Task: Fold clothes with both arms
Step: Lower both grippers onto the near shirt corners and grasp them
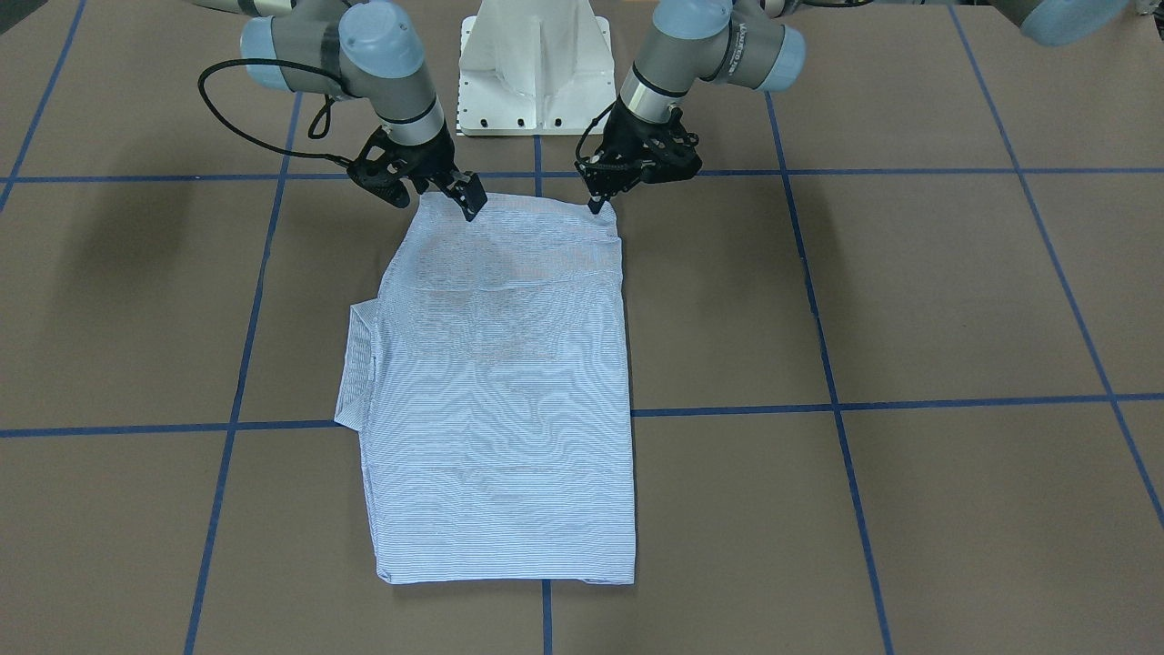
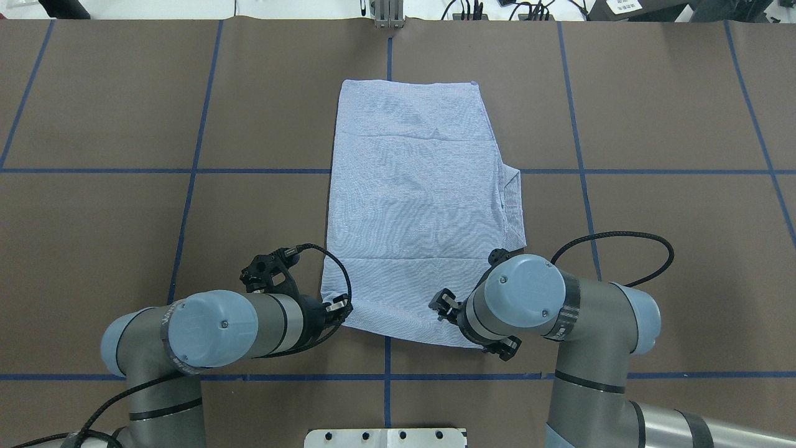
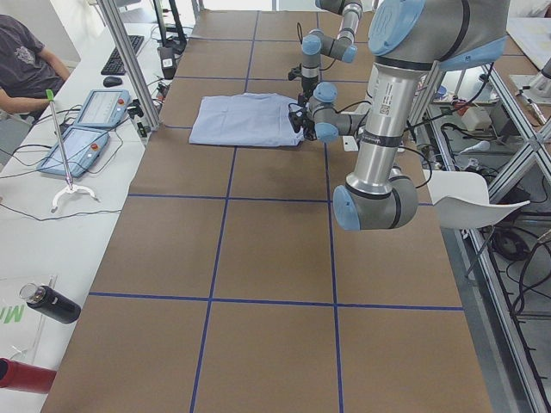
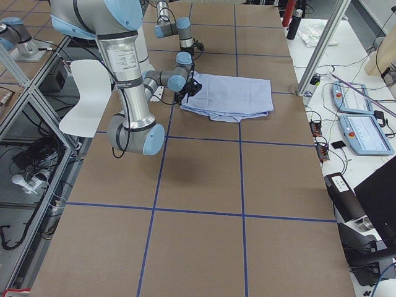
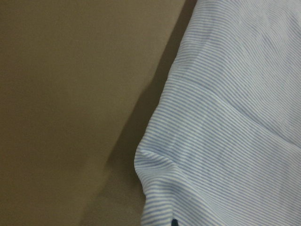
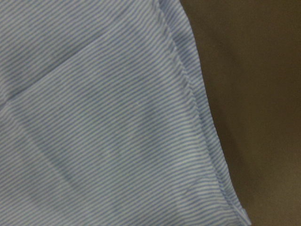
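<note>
Shirt [image 2: 416,199] lies folded mid-tabletop [image 2: 653,249]; seen from overhead, left tool [image 2: 341,307] pinches its 7 o'clock corner and right tool [image 2: 441,302] hovers open over its 5 o'clock corner, so unequal lift could drop a layer and skew the fold.

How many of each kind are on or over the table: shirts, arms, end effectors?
shirt: 1
arms: 2 (left arm, right arm)
end effectors: 2 (left end effector, right end effector)
Total: 5
</note>
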Robot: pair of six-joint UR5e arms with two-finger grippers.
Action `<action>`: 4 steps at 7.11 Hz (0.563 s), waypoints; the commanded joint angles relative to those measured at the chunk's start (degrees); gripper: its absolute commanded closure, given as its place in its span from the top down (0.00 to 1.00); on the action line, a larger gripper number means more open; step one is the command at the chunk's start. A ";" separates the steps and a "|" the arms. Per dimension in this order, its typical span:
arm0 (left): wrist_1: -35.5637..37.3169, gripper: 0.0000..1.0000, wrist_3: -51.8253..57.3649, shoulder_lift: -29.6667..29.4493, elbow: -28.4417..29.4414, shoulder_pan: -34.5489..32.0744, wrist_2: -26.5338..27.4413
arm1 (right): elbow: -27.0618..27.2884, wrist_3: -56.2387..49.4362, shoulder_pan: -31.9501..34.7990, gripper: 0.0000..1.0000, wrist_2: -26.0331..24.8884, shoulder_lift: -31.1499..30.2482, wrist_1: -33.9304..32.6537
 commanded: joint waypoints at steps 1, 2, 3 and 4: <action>-0.07 0.00 0.00 -0.15 -0.01 0.09 0.00 | -2.70 0.25 -0.30 1.00 -0.47 0.56 -0.16; -0.07 0.00 0.00 -0.06 0.08 0.09 0.00 | -2.62 0.17 -0.48 1.00 -0.47 0.12 -0.42; 0.02 0.00 0.00 -0.06 0.08 0.00 0.00 | -2.01 0.16 -0.22 1.00 -0.30 0.03 -0.60; -0.07 0.00 0.00 -0.06 0.08 0.00 0.00 | -1.04 0.16 -0.04 1.00 -0.12 -0.15 -0.69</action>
